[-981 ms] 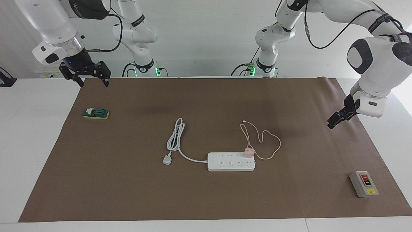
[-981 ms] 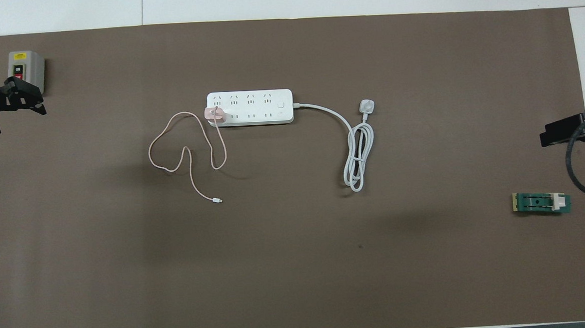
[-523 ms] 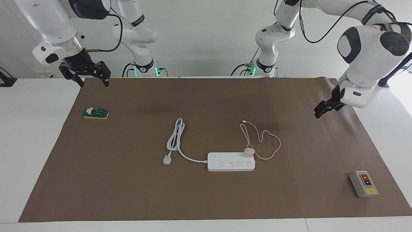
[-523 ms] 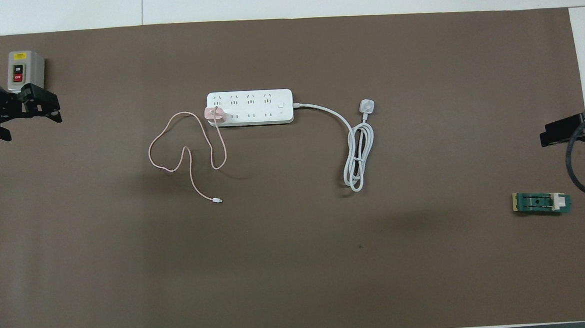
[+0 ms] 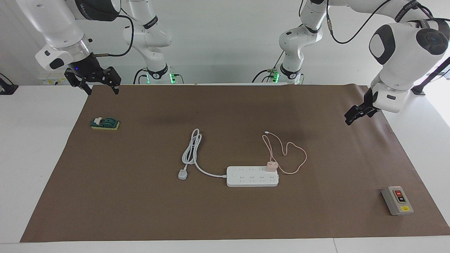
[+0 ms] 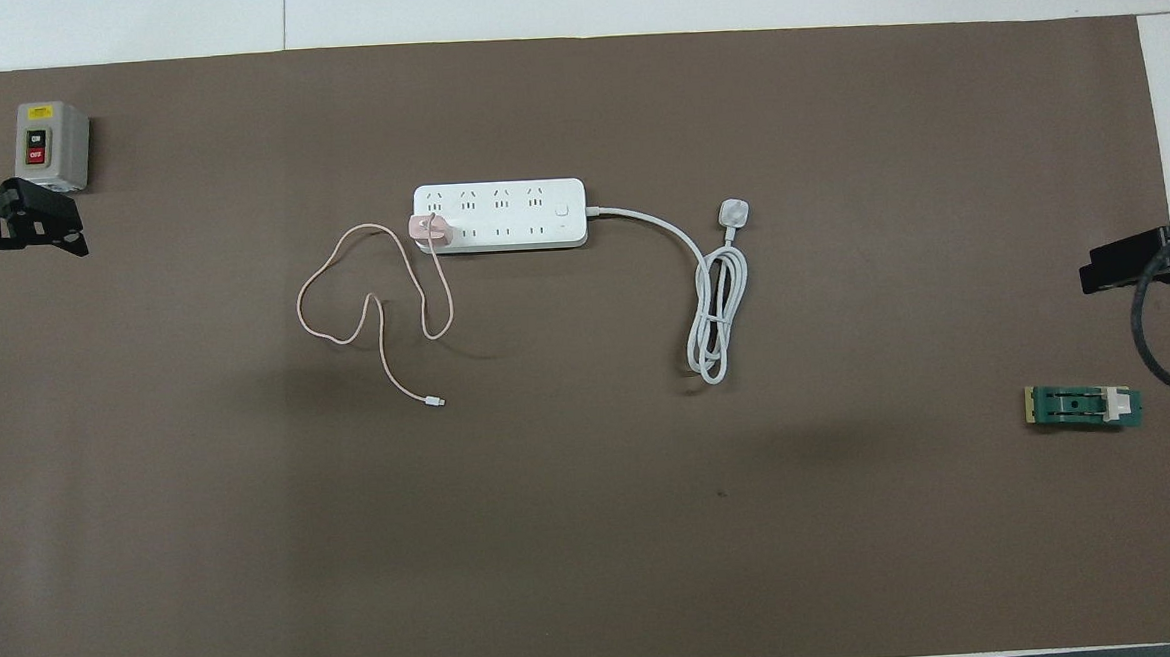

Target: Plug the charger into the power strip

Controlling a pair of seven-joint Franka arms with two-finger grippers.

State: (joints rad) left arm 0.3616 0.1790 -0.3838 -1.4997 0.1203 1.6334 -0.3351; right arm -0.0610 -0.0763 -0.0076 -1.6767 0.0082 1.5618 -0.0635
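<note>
Hiding socket: plugged-in charger (image 5: 271, 166)

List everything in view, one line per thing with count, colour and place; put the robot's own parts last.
power strip: one, white, mid-mat, thick white cord coiled toward the right arm's end, its white plug lying loose on the mat.
charger: one, pale pink, seated on the power strip at the end toward the left arm; thin pink cable looped on the mat nearer the robots.
switch box: one, grey with red and black buttons, at the left arm's end, farther from the robots than the power strip.
green block: one, green on a yellow base, at the right arm's end.
mat: one, brown, covering the white table.
left tool: black, open, empty, over the mat's edge.
right tool: black, open, empty, waiting over the mat's edge.
</note>
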